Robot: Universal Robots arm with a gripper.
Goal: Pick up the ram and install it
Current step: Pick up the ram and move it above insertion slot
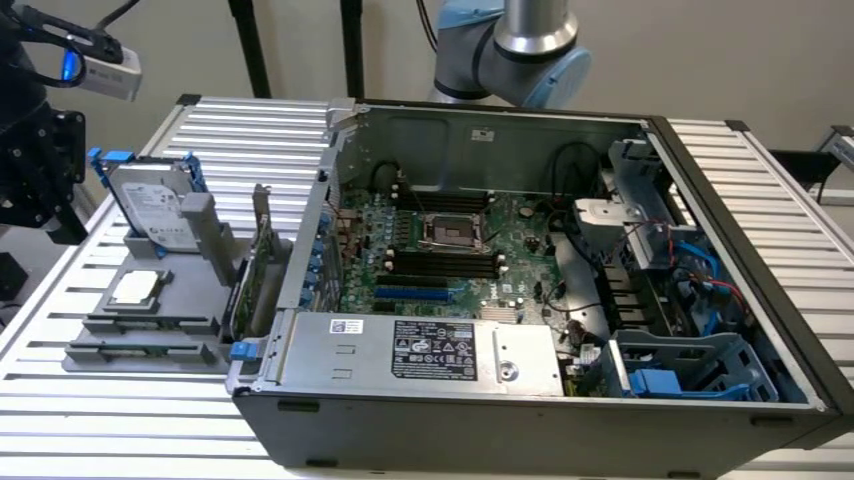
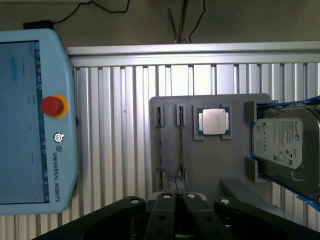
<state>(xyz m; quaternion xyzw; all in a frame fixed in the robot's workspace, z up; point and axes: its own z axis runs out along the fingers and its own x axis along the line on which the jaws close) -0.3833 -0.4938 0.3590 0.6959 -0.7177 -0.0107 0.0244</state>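
A grey holder (image 1: 200, 300) lies on the slatted table at the exterior view's left, beside the open computer case (image 1: 534, 400). Two thin strips stand on edge in its narrow slots; I take them for the ram (image 2: 181, 150), also seen as a dark strip along the holder's near edge (image 1: 140, 349). My gripper (image 2: 175, 198) hangs above the holder's slot end, fingers pressed together, nothing between them. In the exterior view the gripper (image 1: 56, 222) is a black mass at the far left edge. Black memory slots (image 1: 447, 262) lie on the motherboard inside the case.
The holder also carries a silver hard drive (image 2: 285, 145) with blue rails, a processor chip (image 2: 214, 121) and an upright expansion card (image 1: 256, 270). A teach pendant (image 2: 30, 125) lies on the table beside it. The arm's base (image 1: 521, 40) stands behind the case.
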